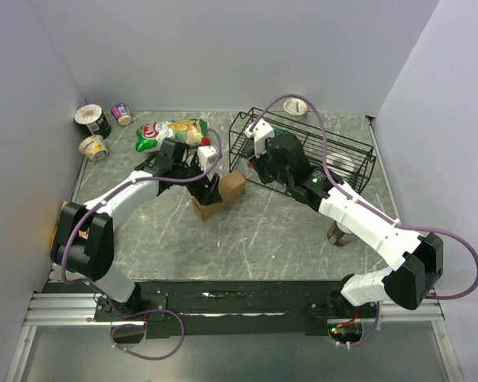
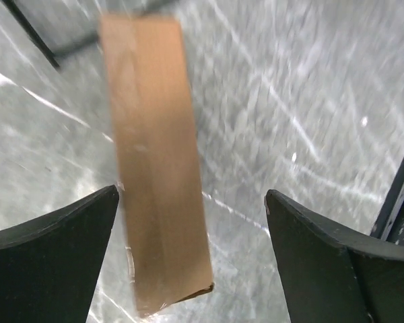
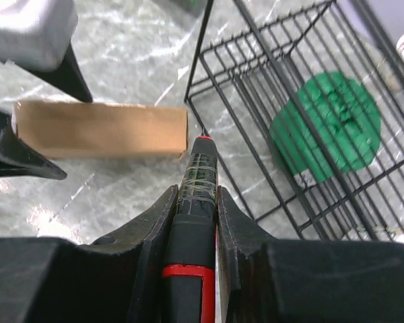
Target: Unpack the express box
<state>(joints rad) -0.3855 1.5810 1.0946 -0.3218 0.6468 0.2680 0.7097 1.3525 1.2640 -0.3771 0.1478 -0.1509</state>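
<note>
The express box [image 1: 221,195] is a small plain brown cardboard carton near the middle of the bench [image 1: 263,239]. It appears to be propped on a narrow side, with its long axis running from 8 o'clock to 2 o'clock in the top view. The right wrist view shows one long, narrow face, bare and unprinted. The left wrist view shows a long brown panel, too blurred to tell whether the flaps are sealed.

The left end effector [image 2: 192,195] is at the box's 10 o'clock side with its fingers spread wide and the box between them. There is a clear gap at the finger on the right of that view. On the other side I cannot tell whether the fingertip touches the cardboard.

The right end effector [image 3: 196,195] is at the box's 2 o'clock side. It is pressed together on a black pen-like tool [image 3: 199,168] with a red band, and the tool's tip is just beside the end of the box. I cannot tell whether the tip touches.

A black wire basket [image 1: 357,163] lies at 2 o'clock from the box and holds a green disc [image 3: 326,121] behind its bars. What the disc belongs to is hard to make out. A chip bag [image 1: 171,131] lies at 11 o'clock, partly covered by the left arm.
</note>
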